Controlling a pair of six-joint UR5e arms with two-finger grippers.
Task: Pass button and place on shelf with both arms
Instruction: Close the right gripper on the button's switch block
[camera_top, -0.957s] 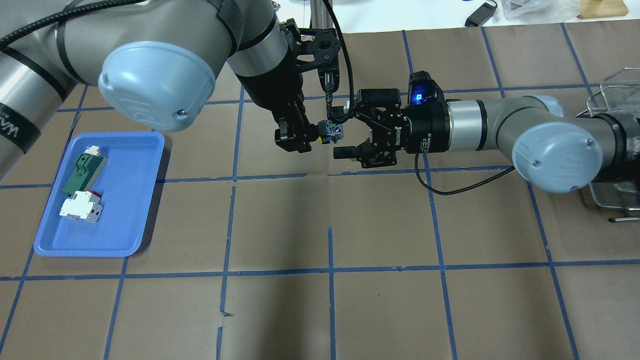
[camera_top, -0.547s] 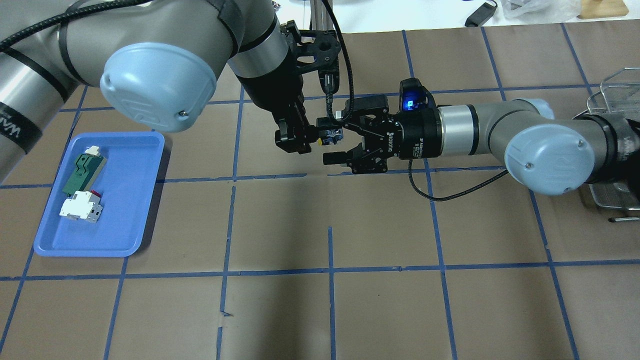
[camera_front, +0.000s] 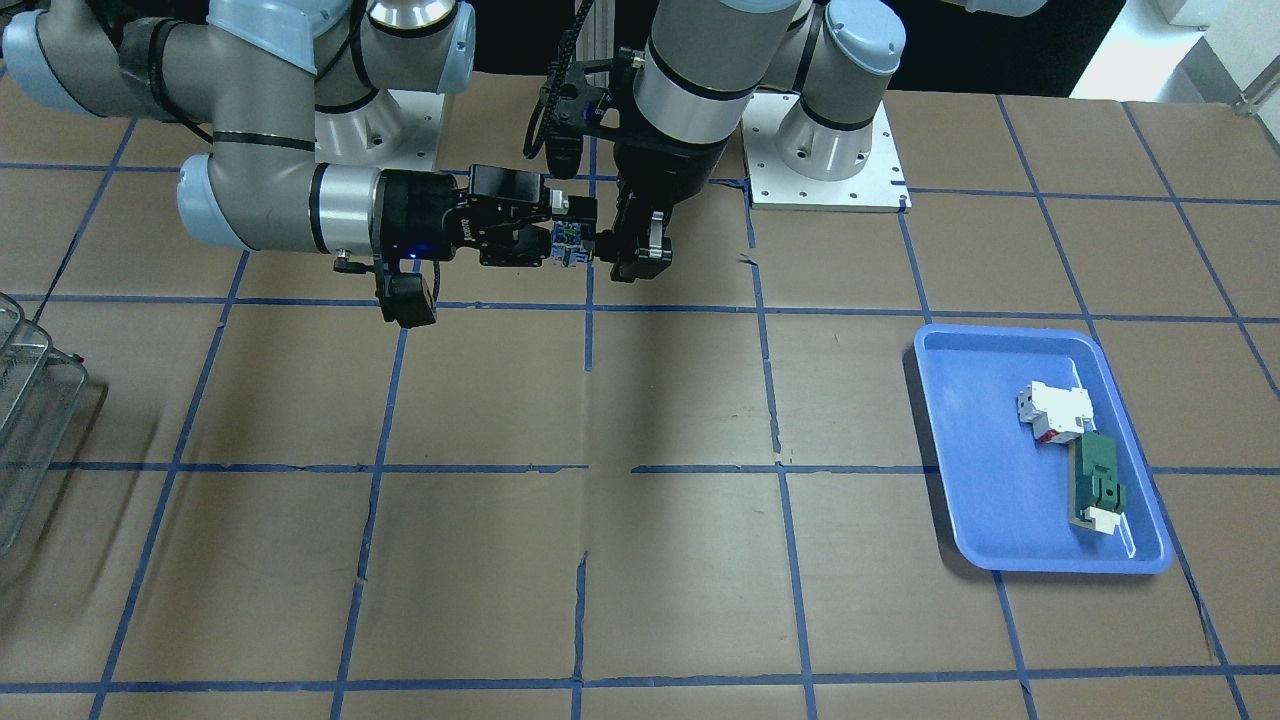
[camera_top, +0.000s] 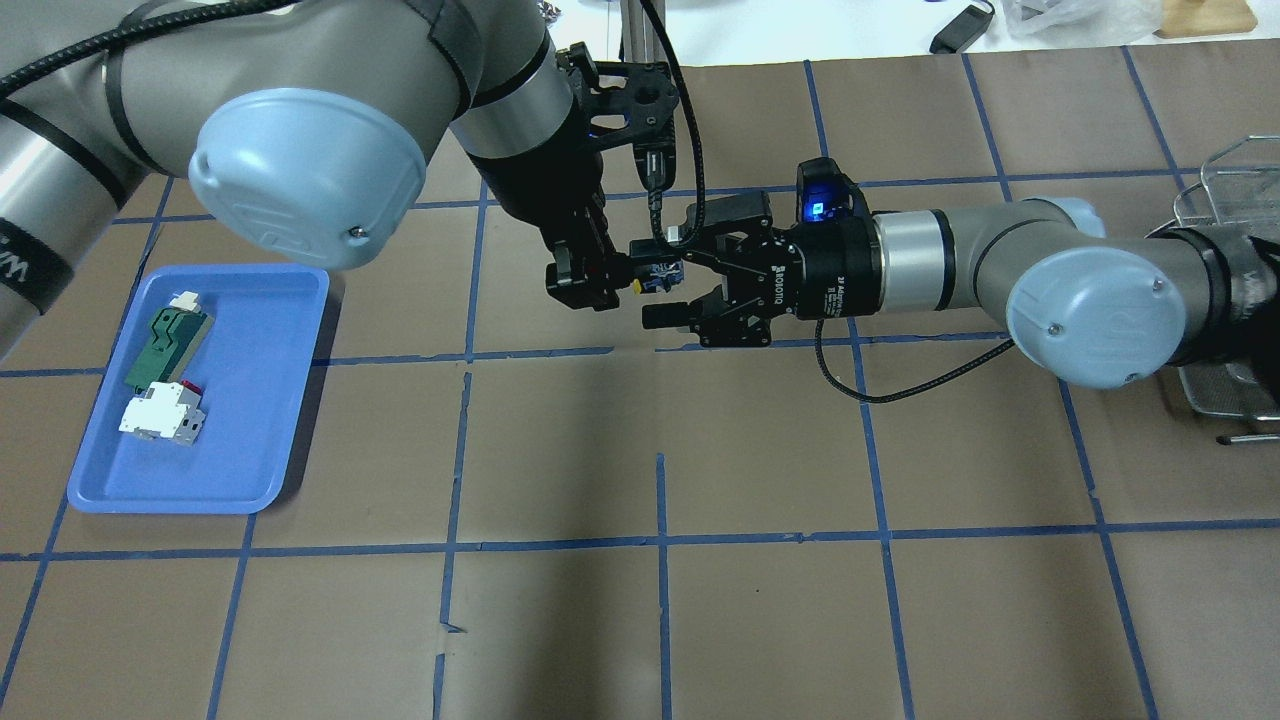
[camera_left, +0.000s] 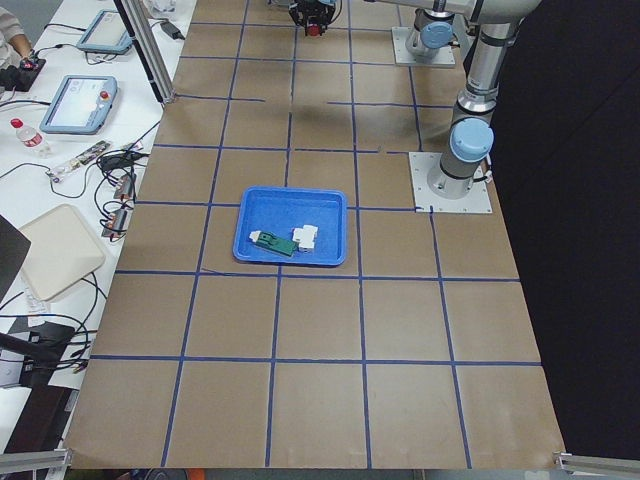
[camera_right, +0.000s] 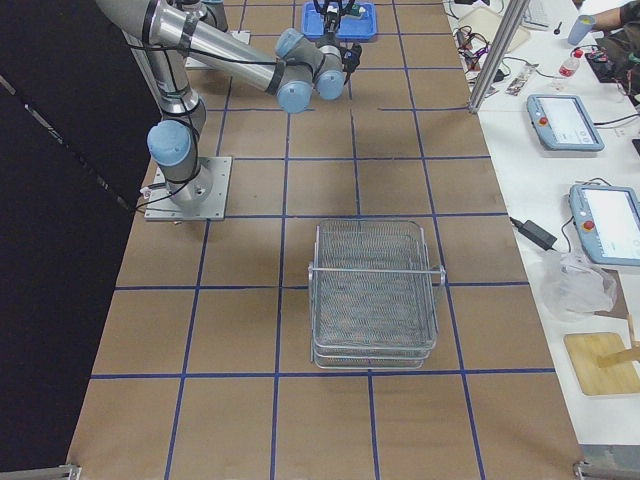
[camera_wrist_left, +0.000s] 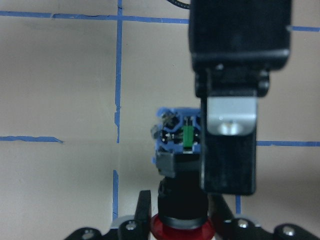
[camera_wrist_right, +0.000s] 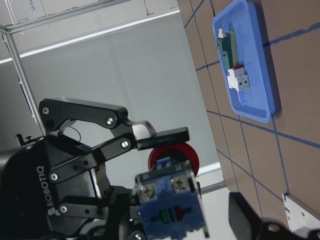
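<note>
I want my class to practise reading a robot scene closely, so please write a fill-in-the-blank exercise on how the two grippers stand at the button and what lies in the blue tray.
1. The left gripper holds the button at the end with the ___ cap.
2. The right gripper has its jaws ___ on either side of the button's blue end.
3. The blue tray holds a green part and a ___ block.

Missing words: red; open; white.

Right tool (camera_top: 653, 281) has moved in, seemingly straddling the button (camera_top: 663, 272).
</note>
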